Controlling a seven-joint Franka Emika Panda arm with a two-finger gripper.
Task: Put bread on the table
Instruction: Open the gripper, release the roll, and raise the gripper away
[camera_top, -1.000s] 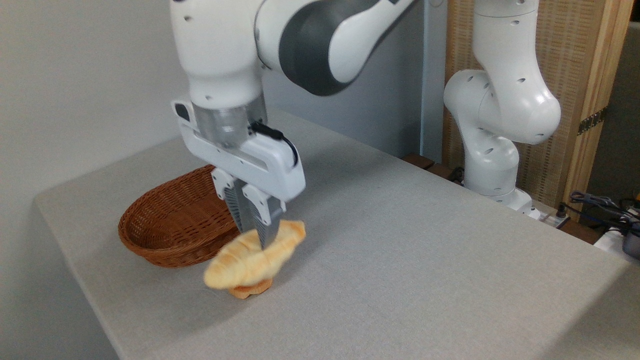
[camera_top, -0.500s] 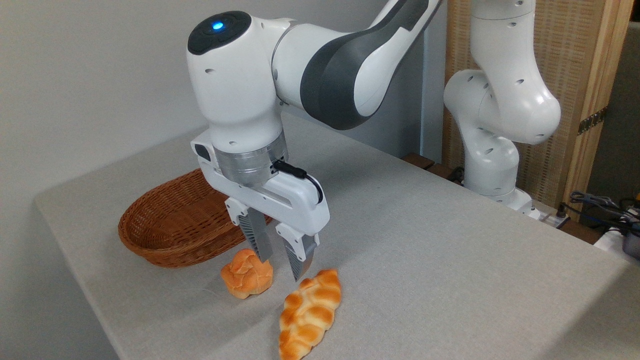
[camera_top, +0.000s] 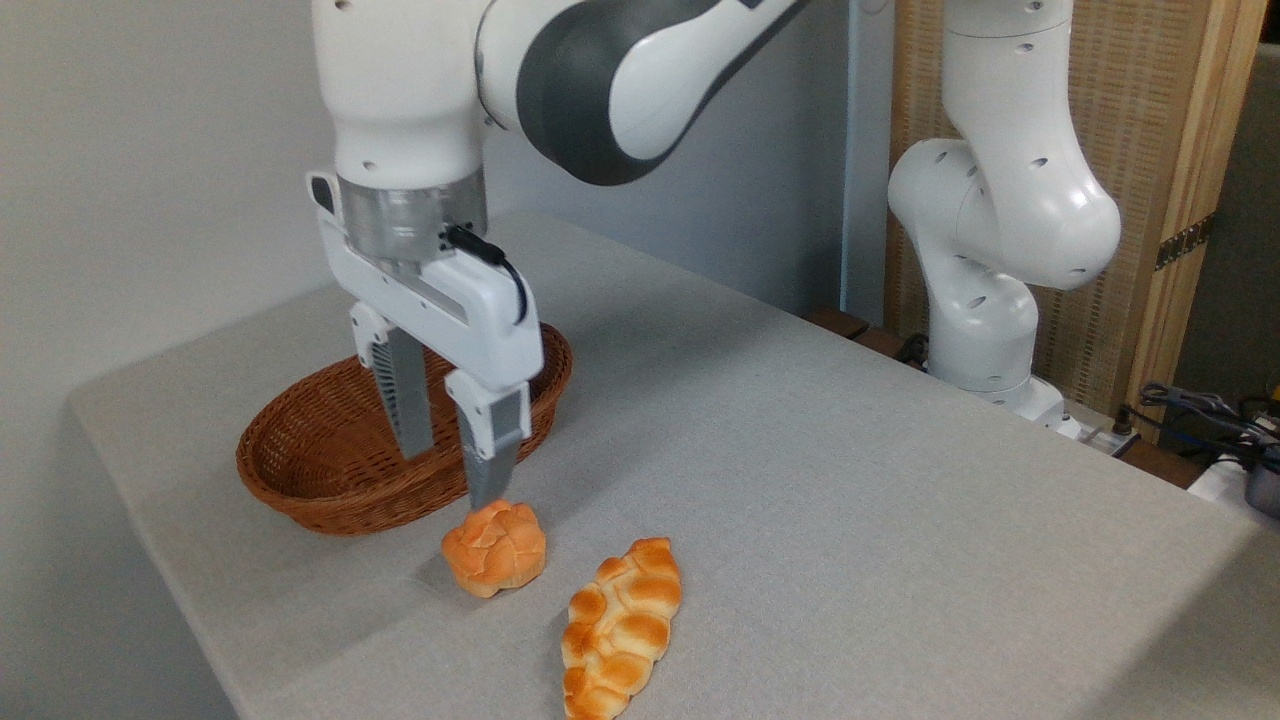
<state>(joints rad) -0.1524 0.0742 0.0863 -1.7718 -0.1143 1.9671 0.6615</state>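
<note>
Since half a second earlier the white two-finger gripper (camera_top: 452, 470) had been raised and carried left toward the brown oval wicker basket (camera_top: 300, 470), jaws wide apart and empty, while the long plaited golden loaf (camera_top: 620, 628) was left flat on the light-grey fabric-textured tabletop (camera_top: 850, 500). The withdrawal was best finished straight upward, since one fingertip was seen just above the round orange-brown knotted roll (camera_top: 495, 548). Open room was offered to the right, though the loaf's near end was seen close to the bottom edge of the view.

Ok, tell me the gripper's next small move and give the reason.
Probably a straight lift up and clear. The plaited loaf already lies flat on the table, outside the wicker basket, with nothing holding it. The gripper hangs open and empty, one fingertip just above the round roll, so rising avoids knocking it.
</note>
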